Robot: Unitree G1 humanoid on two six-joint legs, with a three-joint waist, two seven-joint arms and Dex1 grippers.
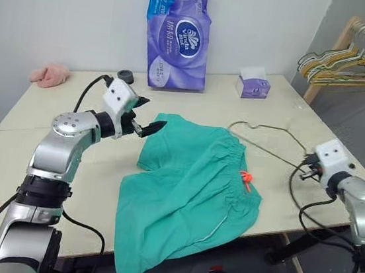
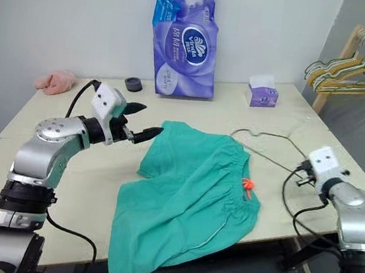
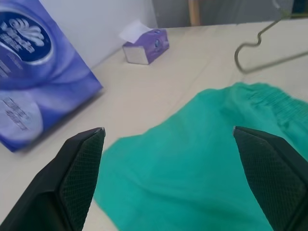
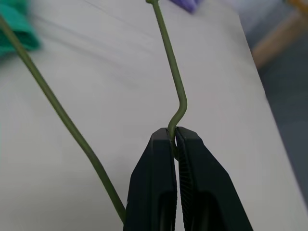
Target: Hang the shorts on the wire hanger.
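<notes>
The shorts [image 1: 192, 191] lie spread out teal-green on the pale table [image 1: 40, 159], waistband gathered toward the robot's right, the small orange-red tag [image 1: 247, 178] showing at the band, and one leg draping off the near edge of the table. Over on the left, the left gripper [image 1: 150, 116] hovers just at the far left corner of the fabric, its two black fingers [image 3: 79, 173] spread wide apart with nothing between them, the cloth lying beneath and ahead of them. And on the right, the right gripper [image 4: 174, 137] has its fingers pressed together, pinching the thin olive-grey wire hanger [image 1: 266, 137] at a bend in the wire; the wrist view shows the wire rising out of the closed tips and a second strand running alongside. The hanger stretches across the table from that grip toward the shorts' waistband, where its end lies in full view just beyond the fabric. Behind sit a tall purple pack of tissue rolls [image 1: 178, 33], a small purple tissue box [image 1: 252, 86], a small dark round object [image 1: 126, 76], and a pink cloth [image 1: 49, 75] at the far left. A wooden rack with bunched hangers [image 1: 347, 67] stands off to the right.
</notes>
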